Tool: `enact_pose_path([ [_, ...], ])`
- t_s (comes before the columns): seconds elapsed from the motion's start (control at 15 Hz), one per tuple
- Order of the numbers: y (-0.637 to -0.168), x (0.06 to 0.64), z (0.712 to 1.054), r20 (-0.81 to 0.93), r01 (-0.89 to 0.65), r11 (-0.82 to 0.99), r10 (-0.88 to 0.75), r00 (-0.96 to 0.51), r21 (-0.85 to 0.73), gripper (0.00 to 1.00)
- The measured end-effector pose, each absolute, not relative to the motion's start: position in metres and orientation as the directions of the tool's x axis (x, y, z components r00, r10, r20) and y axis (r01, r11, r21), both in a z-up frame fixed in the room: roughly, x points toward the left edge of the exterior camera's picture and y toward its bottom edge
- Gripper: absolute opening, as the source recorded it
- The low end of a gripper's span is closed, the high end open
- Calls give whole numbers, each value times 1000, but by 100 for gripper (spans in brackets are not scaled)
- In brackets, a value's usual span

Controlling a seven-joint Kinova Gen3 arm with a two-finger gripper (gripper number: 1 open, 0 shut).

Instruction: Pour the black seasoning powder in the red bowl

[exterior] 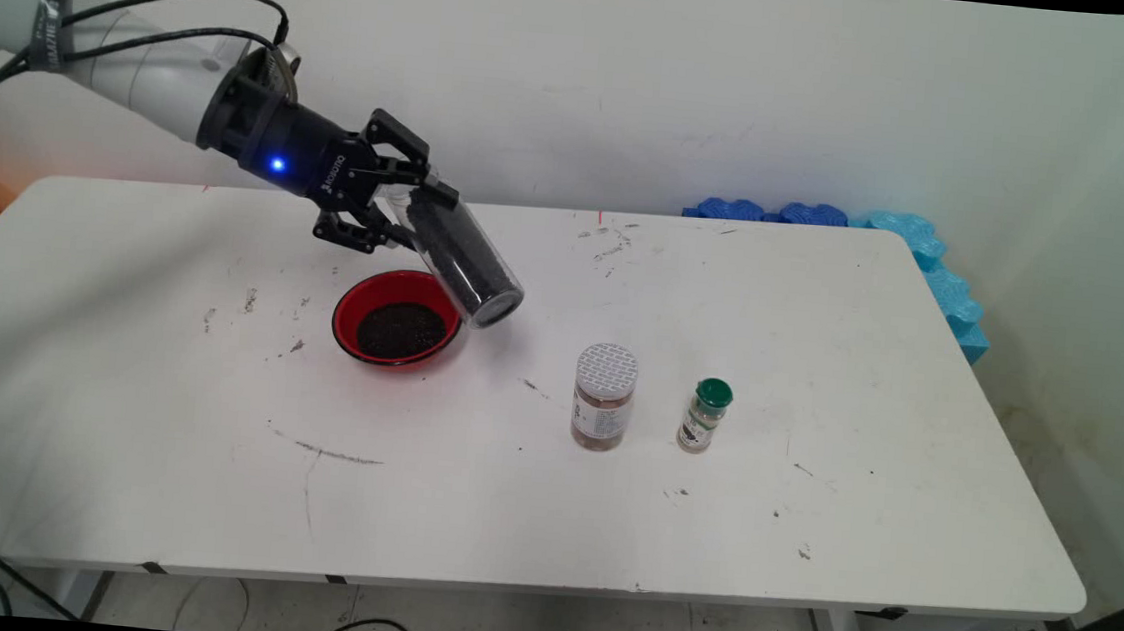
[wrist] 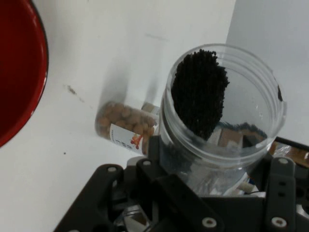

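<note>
White scuffed desk: jaws clamp a clear plastic jar of black grains, tilted above a round red bowl.

Lighting is pretty even and bright, soft overhead light with no harsh glare. The table picks up a broad soft shadow along its left edge, and the jars only cast faint ones. The main view bows a bit at the edges. The hand view is slightly soft up close.
</note>
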State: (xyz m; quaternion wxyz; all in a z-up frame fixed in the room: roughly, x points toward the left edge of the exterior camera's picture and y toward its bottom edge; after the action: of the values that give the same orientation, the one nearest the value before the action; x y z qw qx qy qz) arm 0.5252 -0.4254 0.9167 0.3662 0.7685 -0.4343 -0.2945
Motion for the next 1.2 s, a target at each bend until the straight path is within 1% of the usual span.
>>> enact_pose_path([
  [0.2, -427, 524, 918, -62, -494, -275, -912, 405, 825, 0],
  [0.73, -434, 522, 921, 198, -620, 23, -956, 215, 784, 0],
  [0.93, -438, 519, 922, 311, -658, 161, -943, 117, 735, 0],
  [1.2, -441, 514, 925, 463, -686, 363, -885, -42, 631, 0],
])
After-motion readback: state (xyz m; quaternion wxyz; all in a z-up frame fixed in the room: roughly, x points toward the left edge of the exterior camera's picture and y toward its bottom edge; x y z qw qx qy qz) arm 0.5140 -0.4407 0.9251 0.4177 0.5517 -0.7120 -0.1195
